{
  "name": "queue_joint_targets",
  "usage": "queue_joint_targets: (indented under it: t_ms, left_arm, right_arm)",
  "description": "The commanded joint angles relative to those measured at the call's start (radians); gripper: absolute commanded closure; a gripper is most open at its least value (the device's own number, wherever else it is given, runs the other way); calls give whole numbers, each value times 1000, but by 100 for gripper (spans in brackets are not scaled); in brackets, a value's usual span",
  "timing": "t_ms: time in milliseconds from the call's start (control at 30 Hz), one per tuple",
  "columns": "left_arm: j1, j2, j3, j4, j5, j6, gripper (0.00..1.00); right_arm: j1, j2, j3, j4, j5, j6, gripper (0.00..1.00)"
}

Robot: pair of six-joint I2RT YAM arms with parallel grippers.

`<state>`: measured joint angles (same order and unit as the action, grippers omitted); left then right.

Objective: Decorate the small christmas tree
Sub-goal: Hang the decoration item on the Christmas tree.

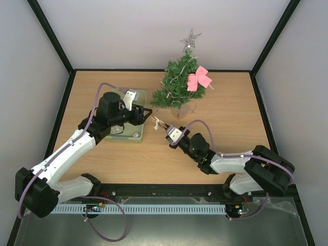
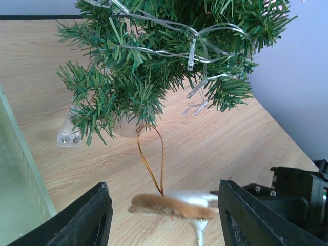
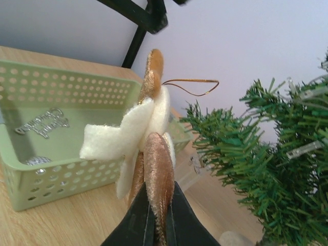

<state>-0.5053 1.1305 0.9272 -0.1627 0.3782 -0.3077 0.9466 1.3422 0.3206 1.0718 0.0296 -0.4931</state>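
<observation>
- The left end effector [image 1: 145,114] hovers at the right edge of a pale green basket [image 1: 138,137]. Its fingers are spread apart and clamp nothing (in the wrist view they sit on either side of the ornament, clear of it).
- A felt ornament [image 1: 160,123], white and tan-brown with a gold thread loop, is pinched in the closed right end effector [image 1: 165,128], just right of the basket.
- The small christmas tree [image 1: 177,84] stands on the table [image 1: 230,128] at the back, near the middle. It carries a silver star [image 1: 190,39], a pink bow [image 1: 199,78] and a clear light string.
</observation>
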Motion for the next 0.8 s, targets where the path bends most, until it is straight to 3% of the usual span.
queue_joint_targets:
  t_ms: [0,567,767]
  left_arm:
    - [5,11,-4,-5,32,31,41]
    - [6,37,-34,39,41,28,42]
    - [5,104,-11,60,46,16,48]
  right_arm:
    - [-27,19,18,17,-10,61,98]
    - [-94,26,-38,106,-28,193,98]
    - [-104,32,-35,99,-37,221,98]
